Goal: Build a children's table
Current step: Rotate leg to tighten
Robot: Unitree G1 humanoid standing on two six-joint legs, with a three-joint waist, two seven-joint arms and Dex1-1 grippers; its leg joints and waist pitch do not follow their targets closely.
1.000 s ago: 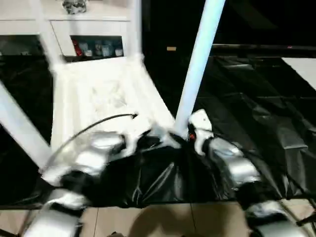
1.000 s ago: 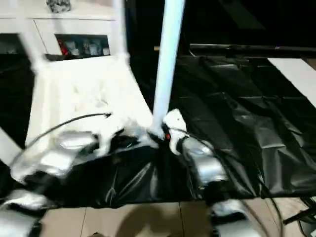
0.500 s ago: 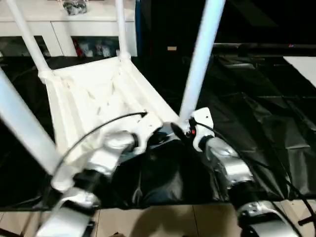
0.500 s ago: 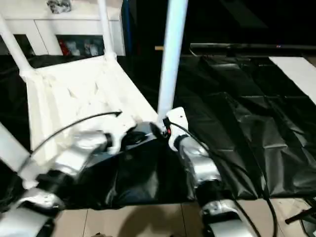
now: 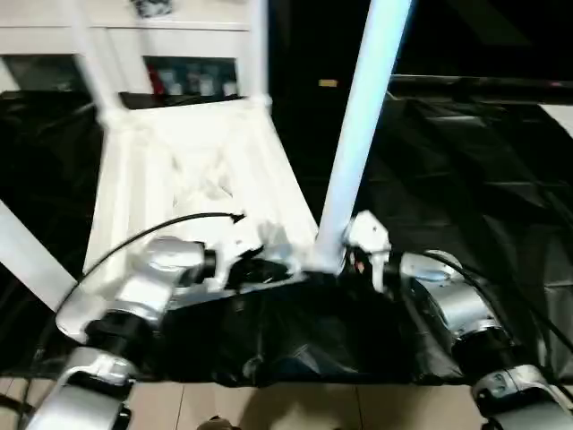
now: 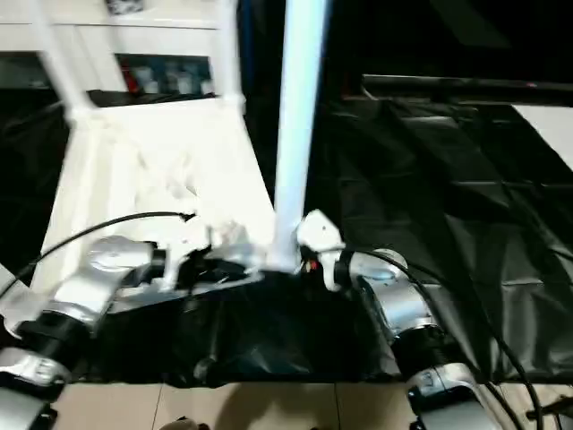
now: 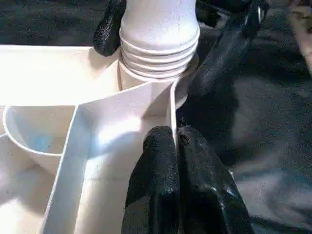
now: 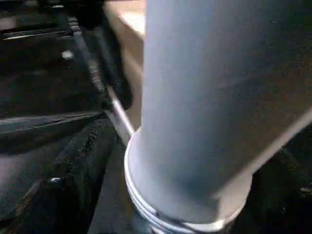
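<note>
1. White plastic makes up the tabletop (image 5: 192, 179), which is laid upside down on black sheeting (image 5: 474, 170) with its ribbed underside turned up.
2. At the far left, one white leg (image 5: 27, 255) is seen slanting up from the near left corner, and two more legs (image 5: 89, 54) are seen rising from the far corners, in front of a white cabinet (image 5: 116, 18).
3. The left pincer (image 7: 175, 141) is held at the near right corner of the tabletop; its two black fingers (image 7: 153, 185) are pressed together on a thin upright rib (image 7: 171, 112) of the underside, just beside the corner socket (image 7: 146, 78).
4. The fourth leg (image 5: 358, 134) is stood upright in that socket, and its ringed lower end is seen in the left wrist view, seated at the socket's mouth.
5. The right pincer (image 5: 345, 260) is placed at the base of this leg; black fingers (image 7: 108, 29) are seen on both sides of the leg just above the rings, closed around it.
6. To the right, the silver right forearm (image 5: 448, 305) is seen over the black sheeting.
</note>
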